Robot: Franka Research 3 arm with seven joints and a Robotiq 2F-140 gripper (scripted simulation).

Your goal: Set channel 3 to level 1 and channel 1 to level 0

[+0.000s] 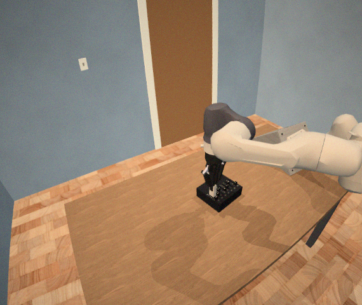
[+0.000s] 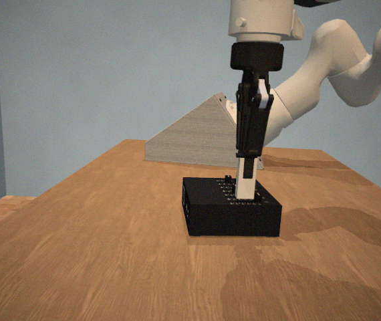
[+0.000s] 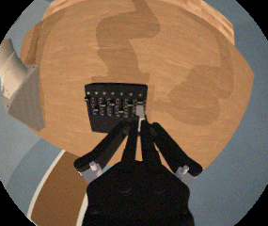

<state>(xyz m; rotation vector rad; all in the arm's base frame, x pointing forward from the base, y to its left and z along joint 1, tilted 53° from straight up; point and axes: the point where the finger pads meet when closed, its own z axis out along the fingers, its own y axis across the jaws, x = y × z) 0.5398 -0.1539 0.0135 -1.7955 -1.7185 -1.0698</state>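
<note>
The lighting desk (image 1: pixel 232 198) (image 2: pixel 218 214) (image 3: pixel 98 123) is a small black box standing flat on the wooden table (image 1: pixel 125 229) (image 2: pixel 80 241). A row of small faders with dark caps runs across its top. My gripper (image 1: pixel 211 195) (image 2: pixel 245 196) (image 3: pixel 139 110) is shut, fingers together and pointing straight down. The fingertips rest on the desk's top, at a fader near its right end in the wrist view and close to its near edge in the exterior view. The fader caps are too small to read their levels. One cap (image 2: pixel 228 178) stands at the far end of its slot.
A grey wedge-shaped mount (image 2: pixel 197 138) (image 1: pixel 286 133) (image 3: pixel 21 94) stands on the table behind the desk, at the arm's base. The table edge (image 1: pixel 273 262) runs to the right of the desk. A door (image 1: pixel 181 65) is in the far wall.
</note>
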